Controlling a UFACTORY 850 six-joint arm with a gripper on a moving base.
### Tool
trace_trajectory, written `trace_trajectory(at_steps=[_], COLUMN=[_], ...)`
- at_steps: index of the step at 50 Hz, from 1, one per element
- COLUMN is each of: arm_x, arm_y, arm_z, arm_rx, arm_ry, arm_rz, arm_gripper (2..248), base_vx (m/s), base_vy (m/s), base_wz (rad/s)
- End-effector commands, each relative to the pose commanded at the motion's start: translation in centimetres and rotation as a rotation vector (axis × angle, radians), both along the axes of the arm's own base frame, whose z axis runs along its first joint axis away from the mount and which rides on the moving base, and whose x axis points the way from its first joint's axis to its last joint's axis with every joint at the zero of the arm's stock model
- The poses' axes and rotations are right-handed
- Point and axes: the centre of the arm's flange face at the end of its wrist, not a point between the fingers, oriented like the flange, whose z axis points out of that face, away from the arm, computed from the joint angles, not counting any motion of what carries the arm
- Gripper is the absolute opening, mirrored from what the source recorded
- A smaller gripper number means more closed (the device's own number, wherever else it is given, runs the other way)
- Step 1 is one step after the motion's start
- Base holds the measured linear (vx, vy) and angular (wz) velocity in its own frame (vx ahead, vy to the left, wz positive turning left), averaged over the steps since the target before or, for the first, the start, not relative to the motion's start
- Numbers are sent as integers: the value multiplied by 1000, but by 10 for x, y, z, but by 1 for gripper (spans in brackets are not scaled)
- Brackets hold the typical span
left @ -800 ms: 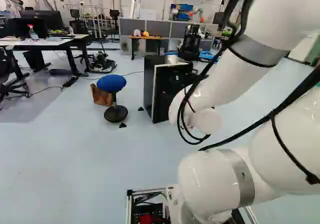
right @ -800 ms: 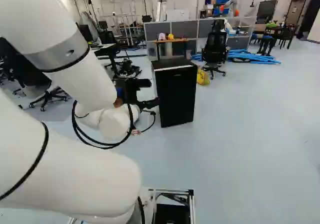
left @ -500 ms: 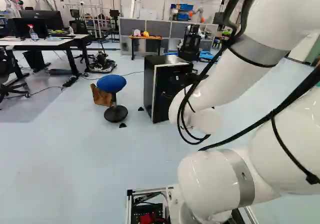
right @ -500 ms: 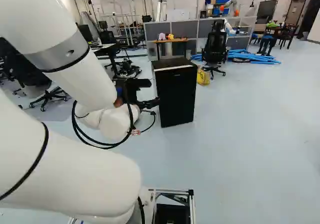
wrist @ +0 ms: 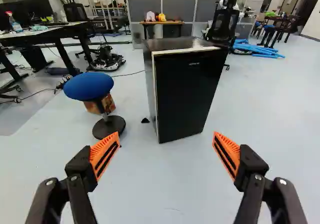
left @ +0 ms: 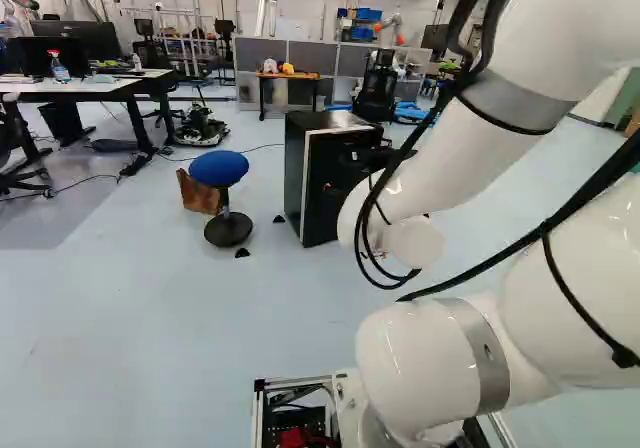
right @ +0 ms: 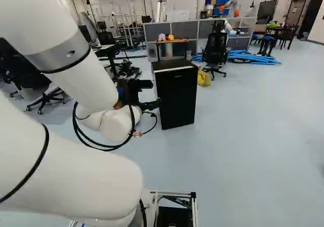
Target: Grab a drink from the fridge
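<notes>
Task object: black mini-fridge [wrist: 187, 89], standing upright on the floor [wrist: 175, 184]. Long axis vertical, running from floor to lid panel; no lean seen. Its door [wrist: 182, 101] points back toward the base, turned somewhat toward the robot's right. Side panel [wrist: 149, 84] on the robot's left shows as a narrow strip in the wrist view, with a pale edge between it and the door front. Door appears closed against the body.

End effector: black two-finger gripper [right: 150, 106], seen partly at the end of the white arm [right: 86, 80] in the right base view, near the fridge in that picture (depth gap between them hard to judge there). Wrist view: the gripper [wrist: 166, 136] is spread wide, orange pads [wrist: 106, 149] well apart, only floor in the space between them. The mini-fridge is ahead of it, apart from both fingers.

Surroundings: blue-topped stool [wrist: 88, 85] on a round black base, beside the fridge on the robot's left, a brown box-like item [wrist: 107, 104] just behind it. Small black wedge [wrist: 145, 120] on the floor between stool and fridge. Behind the fridge, in the right base view: yellow bag [right: 204, 77], black office chair [right: 216, 49], blue tubes [right: 253, 59] lying on the floor, and a wooden-topped table [right: 171, 41] before grey partitions [right: 182, 29].
</notes>
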Motion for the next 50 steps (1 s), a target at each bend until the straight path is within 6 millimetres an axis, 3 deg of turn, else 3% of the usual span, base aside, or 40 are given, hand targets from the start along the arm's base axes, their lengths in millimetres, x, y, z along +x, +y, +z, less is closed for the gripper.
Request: trace_trajectory(at_steps=[50], arm_x=[0], arm_y=[0], arm_z=[0], arm_rx=[0], arm_ry=[0], arm_rz=[0], arm_gripper=[247], base_vx=[59], base_vy=[-32], base_wz=[9])
